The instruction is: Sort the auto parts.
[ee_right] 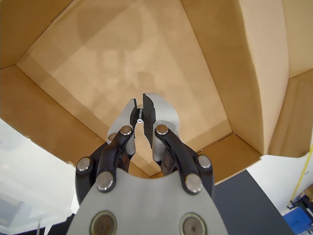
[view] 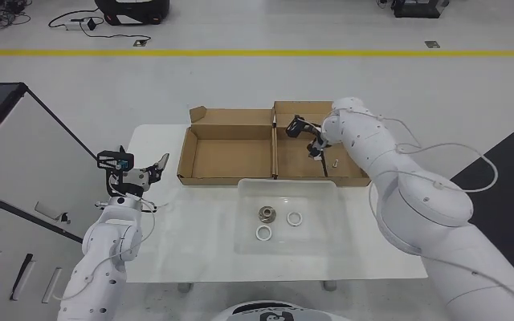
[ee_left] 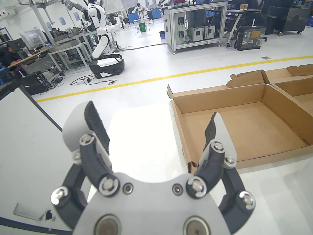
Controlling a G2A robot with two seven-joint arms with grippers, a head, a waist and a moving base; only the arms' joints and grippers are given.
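My right gripper (ee_right: 139,101) hangs over the floor of the right cardboard box (ee_right: 122,57), shut on a small threaded bolt (ee_right: 139,116) pinched between its pads. In the top view the right gripper (view: 316,150) is inside the right box (view: 291,160), near a small loose part (view: 335,163) lying on the box floor. A clear plastic tray (view: 321,241) in front of the boxes holds a metal hub (view: 266,213) and two white rings (view: 295,217) (view: 263,233). My left gripper (ee_left: 152,113) is open and holds nothing, above the table's left edge (view: 157,169).
The left cardboard box (ee_left: 244,128) (view: 229,156) has a bare floor and upright flaps at its back. Both boxes sit side by side behind the tray. The white table (view: 185,241) has free room to the left of the tray. A white board (view: 36,152) leans beyond the table's left side.
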